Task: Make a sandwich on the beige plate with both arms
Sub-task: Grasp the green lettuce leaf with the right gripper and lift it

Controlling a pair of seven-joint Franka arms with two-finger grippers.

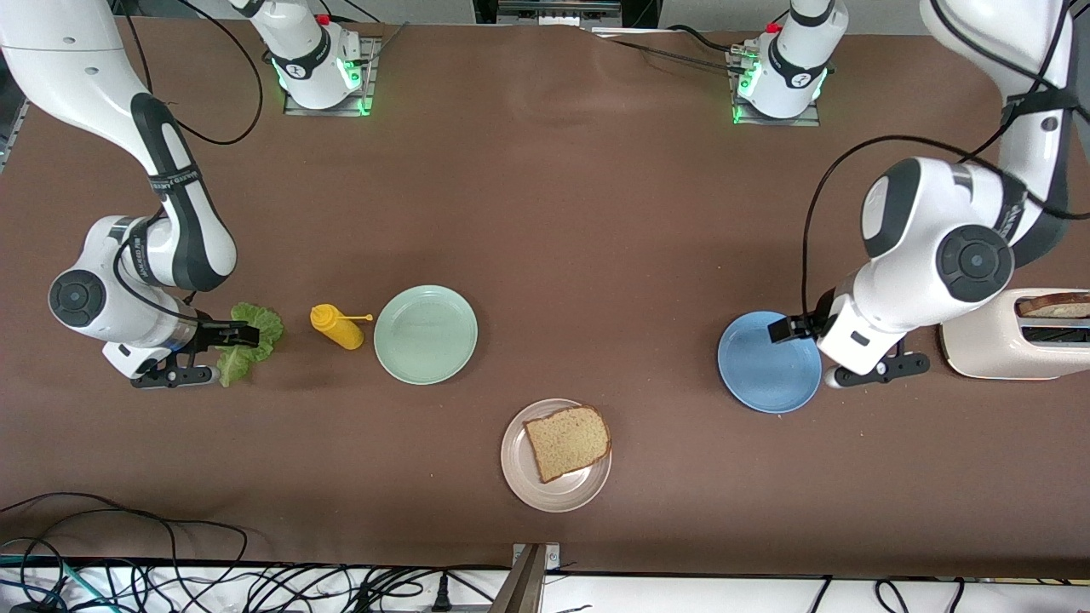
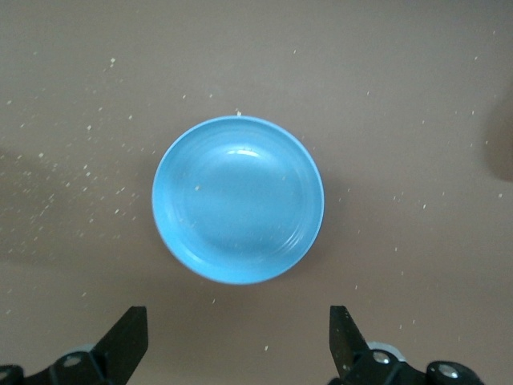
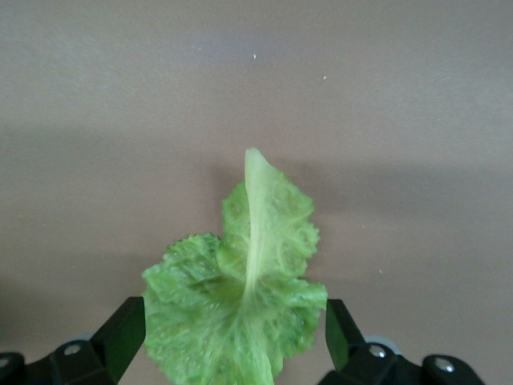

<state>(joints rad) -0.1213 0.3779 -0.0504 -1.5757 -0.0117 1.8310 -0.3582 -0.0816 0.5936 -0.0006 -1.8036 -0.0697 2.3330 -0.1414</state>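
Observation:
The beige plate (image 1: 545, 494) lies near the table's front edge, with one brown bread slice (image 1: 567, 441) on it. A green lettuce leaf (image 1: 249, 340) (image 3: 240, 313) lies flat on the table toward the right arm's end. My right gripper (image 1: 209, 353) (image 3: 235, 325) is low over the leaf, open, one finger on each side of its wide end. My left gripper (image 1: 830, 351) (image 2: 238, 329) hangs open and empty at the edge of the blue plate (image 1: 766, 366) (image 2: 238, 210). A second bread slice (image 1: 1054, 304) sticks up out of the toaster (image 1: 1013, 336).
A yellow mustard bottle (image 1: 336, 326) stands upright between the lettuce and a mint-green plate (image 1: 426, 334). The cream toaster stands at the left arm's end of the table. Crumbs dot the brown tabletop around the blue plate.

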